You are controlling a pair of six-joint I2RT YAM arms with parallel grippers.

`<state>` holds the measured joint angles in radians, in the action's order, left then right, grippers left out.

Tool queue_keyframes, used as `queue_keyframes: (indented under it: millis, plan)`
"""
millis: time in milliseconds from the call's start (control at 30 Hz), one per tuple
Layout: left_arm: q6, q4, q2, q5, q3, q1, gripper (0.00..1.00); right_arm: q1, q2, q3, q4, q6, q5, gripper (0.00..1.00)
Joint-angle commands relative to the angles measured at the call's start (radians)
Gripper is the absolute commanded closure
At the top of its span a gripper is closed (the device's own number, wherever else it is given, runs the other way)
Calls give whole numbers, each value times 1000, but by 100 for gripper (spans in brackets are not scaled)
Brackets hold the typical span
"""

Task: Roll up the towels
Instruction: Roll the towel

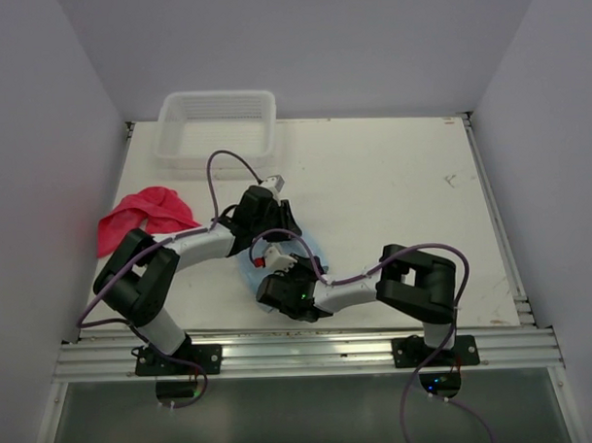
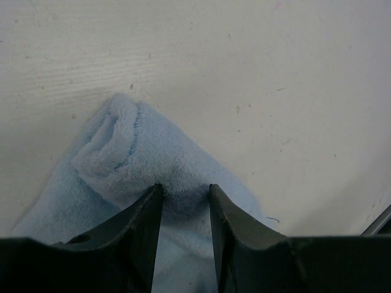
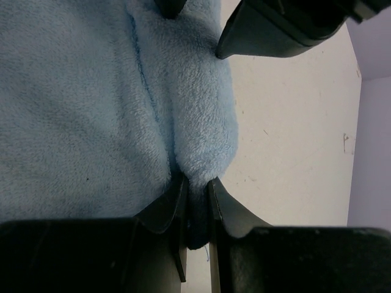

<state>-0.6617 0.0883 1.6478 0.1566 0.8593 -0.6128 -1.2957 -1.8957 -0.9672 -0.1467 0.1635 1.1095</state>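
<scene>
A light blue towel (image 1: 249,272) lies bunched on the table between both grippers. My left gripper (image 2: 183,192) is part open at a thick fold of the blue towel (image 2: 128,152), whose rolled corner points away from it. My right gripper (image 3: 195,186) is shut on the towel's folded edge (image 3: 201,122), with the rest of the cloth spread to its left. The left gripper's fingers (image 3: 269,30) show at the top of the right wrist view, close by on the same fold. In the top view the left gripper (image 1: 275,230) and the right gripper (image 1: 278,273) nearly touch. A pink towel (image 1: 140,217) lies crumpled at the table's left edge.
A white plastic basket (image 1: 218,127) stands at the back left of the table. White walls close in the table on the left, the back and the right. A metal rail (image 1: 301,353) runs along the near edge.
</scene>
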Motion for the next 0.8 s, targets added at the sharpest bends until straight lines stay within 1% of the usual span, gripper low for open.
queue_keyframes:
  millis: [0,100,167,267,300,367,400,500,567,633,700,767]
  plan:
    - [13,42,-26,-22,-17,1,60,-5,-5,-28,-24,33,13,97]
    - [17,50,-7,-34,-40,1,60,-4,20,-25,-30,50,-7,89]
    - [20,56,4,-42,-46,2,60,-5,33,-24,-33,60,-31,86]
    - [27,56,26,-55,-49,2,60,-5,75,-13,-27,85,-65,79]
    - [31,50,33,-64,-49,2,60,-4,86,-4,-24,102,-74,75]
    - [34,44,46,-75,-48,4,60,-2,121,1,-24,128,-89,71]
    - [37,36,50,-81,-45,4,60,-1,132,5,-25,136,-95,65]
    - [40,18,60,-97,-40,5,60,9,184,24,-22,166,-129,58]
    - [45,4,63,-109,-36,5,60,18,219,35,-13,183,-149,56]
    - [45,-2,60,-117,-36,5,60,30,242,47,-24,200,-177,51]
    - [48,-4,58,-118,-37,5,60,36,289,67,-24,223,-197,48]
    - [50,-5,58,-118,-36,5,60,53,335,93,-5,247,-246,48]
